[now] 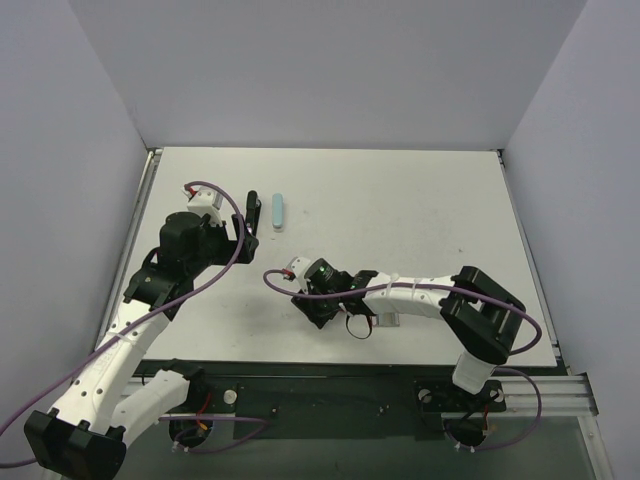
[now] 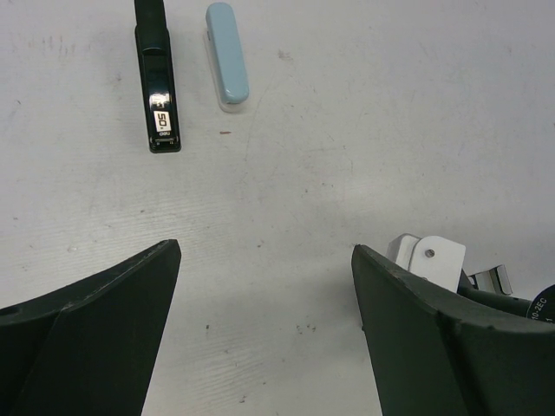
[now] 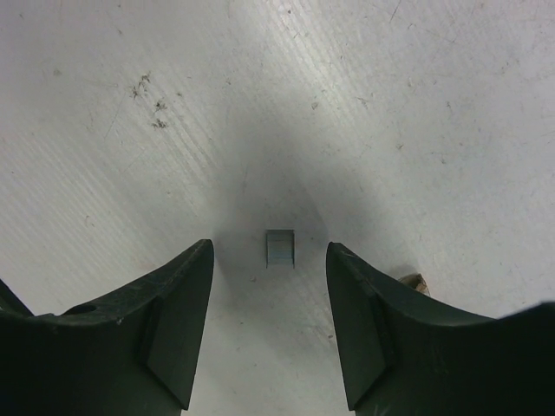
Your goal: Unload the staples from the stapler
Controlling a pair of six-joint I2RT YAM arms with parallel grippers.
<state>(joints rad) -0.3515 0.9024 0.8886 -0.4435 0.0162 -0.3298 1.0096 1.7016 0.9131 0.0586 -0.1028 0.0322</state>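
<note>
The staples (image 3: 279, 249) are a tiny silver-grey strip lying flat on the white table. They sit between the tips of my right gripper (image 3: 269, 260), touching neither finger. That gripper is open, empty and low over the table. In the top view it (image 1: 316, 303) hides the staples. The black stapler (image 2: 158, 82) lies closed at the far left, also visible from above (image 1: 252, 212). My left gripper (image 2: 265, 250) is open and empty, well short of the stapler, and it appears in the top view (image 1: 240, 238) too.
A light blue oblong object (image 2: 227, 54) lies just right of the black stapler, also in the top view (image 1: 277, 211). The right wrist's white part (image 2: 429, 257) shows beside my left gripper's right finger. A small box (image 1: 385, 320) sits under the right forearm. Grey walls enclose the table.
</note>
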